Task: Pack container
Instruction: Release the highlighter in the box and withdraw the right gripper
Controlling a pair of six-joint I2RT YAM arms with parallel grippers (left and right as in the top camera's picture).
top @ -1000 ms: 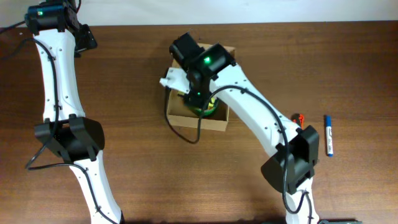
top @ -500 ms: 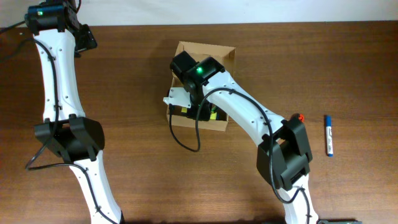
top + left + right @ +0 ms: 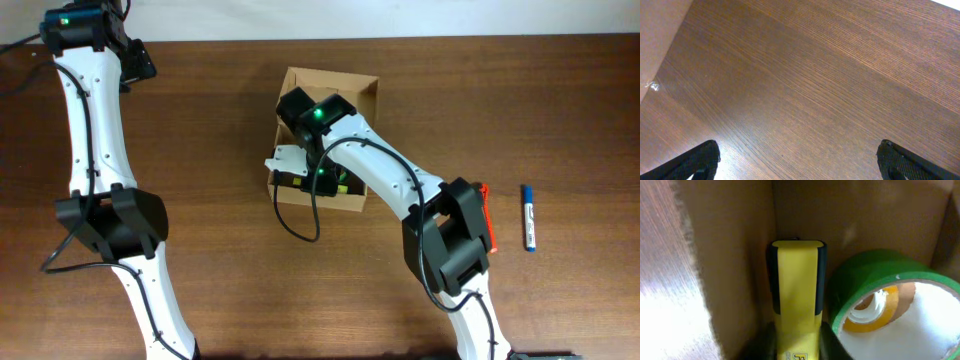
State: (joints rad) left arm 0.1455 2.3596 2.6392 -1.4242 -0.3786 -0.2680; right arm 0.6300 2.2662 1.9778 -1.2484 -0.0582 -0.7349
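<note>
The container (image 3: 352,88) is a tan cardboard box at the table's middle, open at the top. My right gripper (image 3: 318,180) reaches down into its near-left corner, opening around a yellow and black highlighter (image 3: 796,285) that stands along the box's inner wall (image 3: 735,255). A green tape roll (image 3: 875,275) with a smaller yellow tape roll (image 3: 879,311) inside it lies in the box just behind the highlighter. My left gripper (image 3: 797,160) is open over bare wood at the far left corner of the table (image 3: 135,62), holding nothing.
A blue marker (image 3: 527,217) lies on the table at the right. A red object (image 3: 487,215) shows beside the right arm's elbow. The left arm (image 3: 100,150) runs along the left side of the table.
My right gripper has moved toward the near side and lower into the box with the highlighter; the box's far half now shows. The left arm has not moved.
</note>
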